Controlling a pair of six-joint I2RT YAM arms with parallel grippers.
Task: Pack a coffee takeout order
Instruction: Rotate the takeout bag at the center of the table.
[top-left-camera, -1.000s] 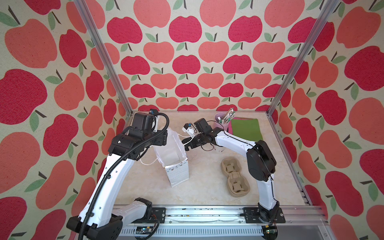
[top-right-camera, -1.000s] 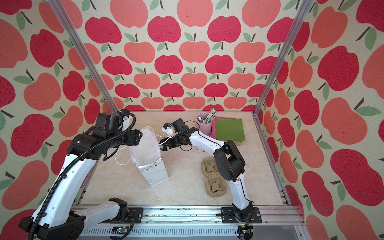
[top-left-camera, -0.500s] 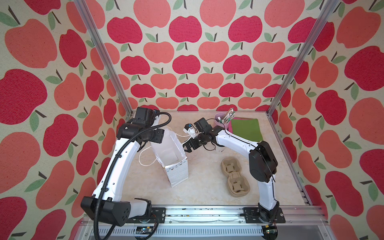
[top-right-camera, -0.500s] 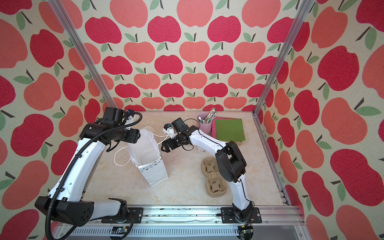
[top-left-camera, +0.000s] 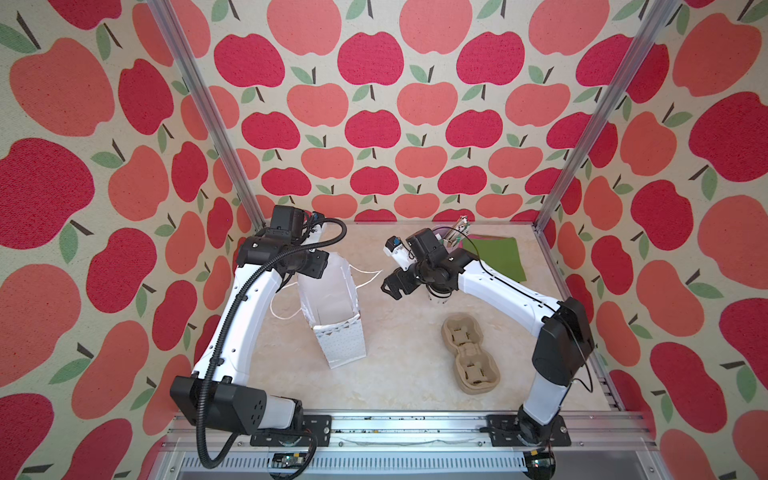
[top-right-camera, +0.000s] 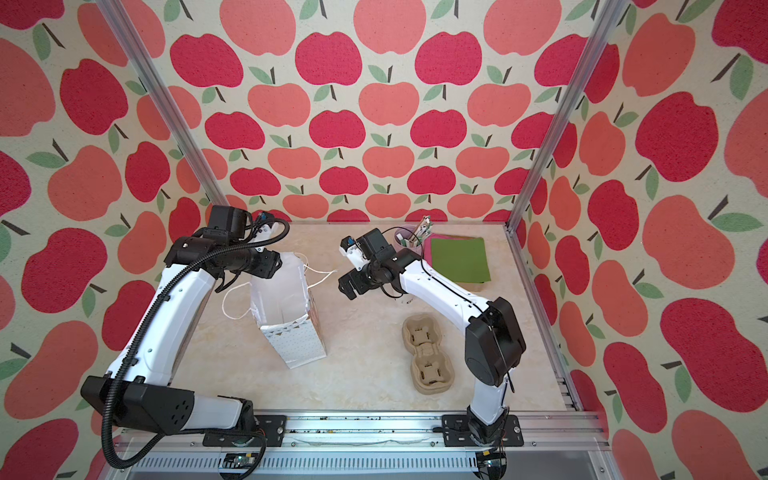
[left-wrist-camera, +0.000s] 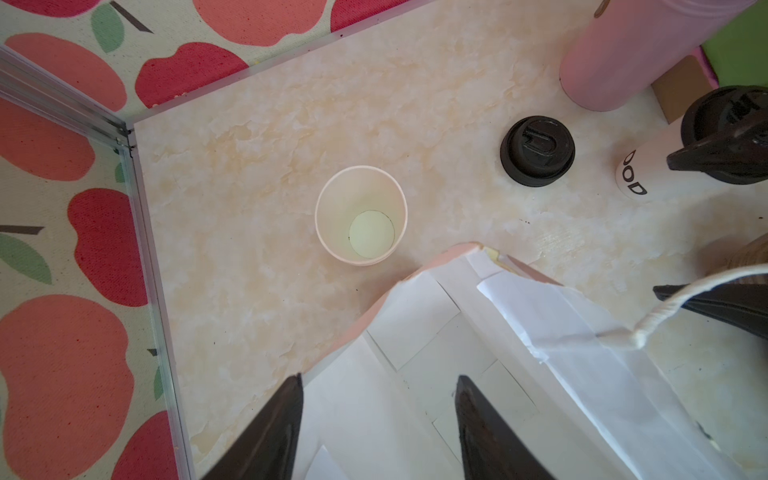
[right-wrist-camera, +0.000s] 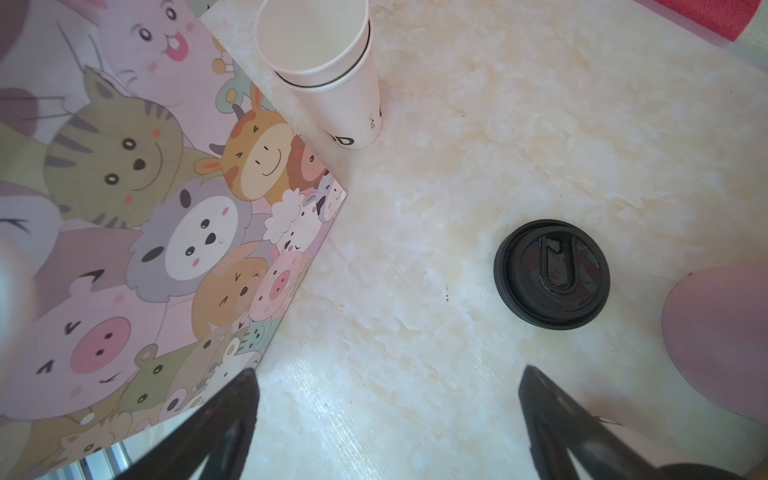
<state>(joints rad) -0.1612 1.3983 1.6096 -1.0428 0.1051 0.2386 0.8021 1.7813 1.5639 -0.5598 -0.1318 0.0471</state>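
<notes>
– How do your jaws stand?

– My left gripper (top-left-camera: 319, 269) hangs at centre left in both top views, over the tall white paper bag (top-left-camera: 336, 320). Its jaws are partly apart, and the bag's open inside shows between them. My right gripper (top-left-camera: 390, 289), mid-frame, gapes wide above the marbled tabletop (right-wrist-camera: 415, 187), holding nothing.

– And the order?

– The white paper cup with black lettering and black round lid (left-wrist-camera: 636, 166) stands under my right wrist, near the pink cylindrical straw holder (left-wrist-camera: 623, 54). A loose black lid (right-wrist-camera: 552, 274) lies flat close by. Lidless white cups (right-wrist-camera: 332, 70), nested, stand just beside the bag. The tan pulp two-cup carrier (top-left-camera: 469, 353) lies lower right in the top views, and the green napkin (top-left-camera: 500, 257) lies at the table's upper right.
</notes>
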